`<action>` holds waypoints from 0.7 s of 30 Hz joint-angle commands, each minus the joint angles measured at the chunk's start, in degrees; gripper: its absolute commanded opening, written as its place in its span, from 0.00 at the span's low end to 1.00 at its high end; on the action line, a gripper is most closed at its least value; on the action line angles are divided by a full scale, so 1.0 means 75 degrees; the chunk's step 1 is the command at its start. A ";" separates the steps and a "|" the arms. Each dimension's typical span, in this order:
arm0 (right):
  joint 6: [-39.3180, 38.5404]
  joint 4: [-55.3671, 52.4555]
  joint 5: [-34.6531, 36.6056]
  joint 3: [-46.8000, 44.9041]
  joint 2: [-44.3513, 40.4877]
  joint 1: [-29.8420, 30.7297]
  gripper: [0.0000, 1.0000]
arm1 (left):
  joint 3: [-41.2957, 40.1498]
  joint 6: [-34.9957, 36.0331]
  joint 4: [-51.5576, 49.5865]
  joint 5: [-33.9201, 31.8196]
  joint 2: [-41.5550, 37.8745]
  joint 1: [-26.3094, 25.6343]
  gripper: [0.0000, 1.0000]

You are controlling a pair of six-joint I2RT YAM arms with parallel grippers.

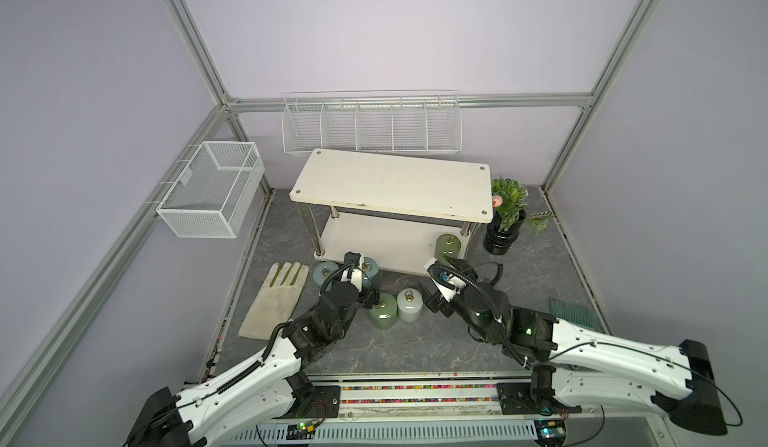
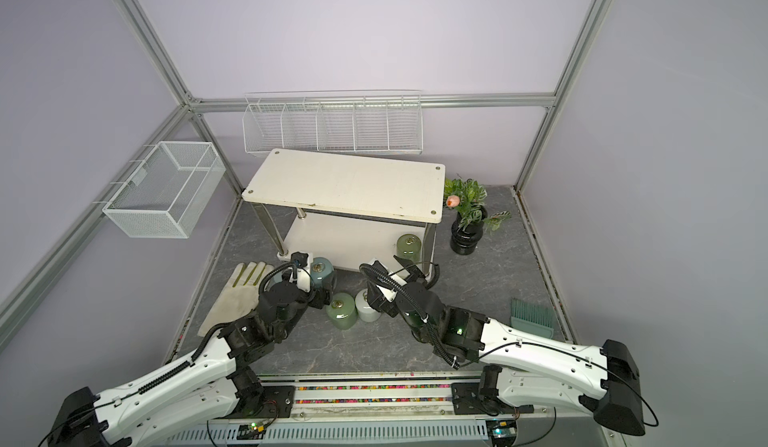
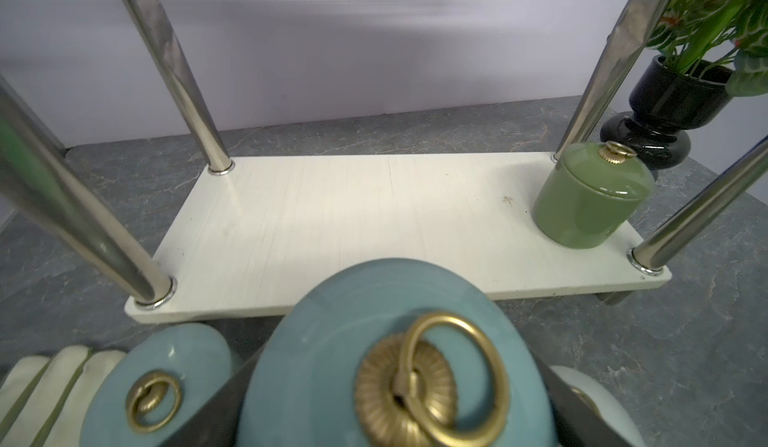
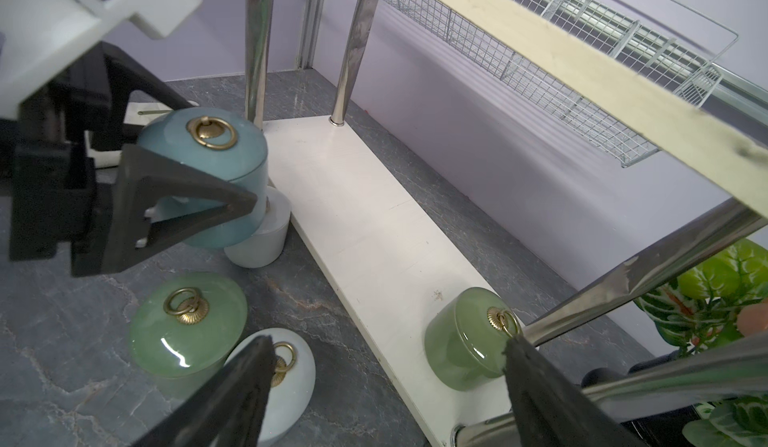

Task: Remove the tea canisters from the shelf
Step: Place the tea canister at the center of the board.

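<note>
While the left hand [image 4: 216, 158] grips a glossy blue-grey canister [image 3: 316, 341] by its rounded sides, just in front of the shelf [image 3: 332, 216], the right hand [image 4: 388, 345] hangs wide open and empty. One shiny green canister [image 3: 590, 199] sits on the matte cream lower board by a chrome post. A white canister [image 4: 266, 237] is mostly hidden behind the blue one.

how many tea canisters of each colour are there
green canisters: 2
white canisters: 2
blue canisters: 2
total: 6
</note>
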 commanded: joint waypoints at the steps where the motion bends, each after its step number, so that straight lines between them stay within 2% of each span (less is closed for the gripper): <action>1: 0.0143 0.0187 -0.0094 -0.0134 0.0033 -0.0012 0.89 | -0.0229 -0.0653 -0.0069 -0.0747 -0.0827 -0.0072 0.82; 8: 0.0160 0.0192 -0.0107 -0.0138 0.0031 -0.0018 0.89 | -0.0513 -0.1103 -0.1083 -0.1216 -0.1451 -0.0072 0.82; 21: 0.0037 0.0112 -0.0117 0.0039 0.0147 -0.0018 0.89 | -0.1449 -0.2230 -0.0354 -0.1120 -0.0741 -0.0076 0.84</action>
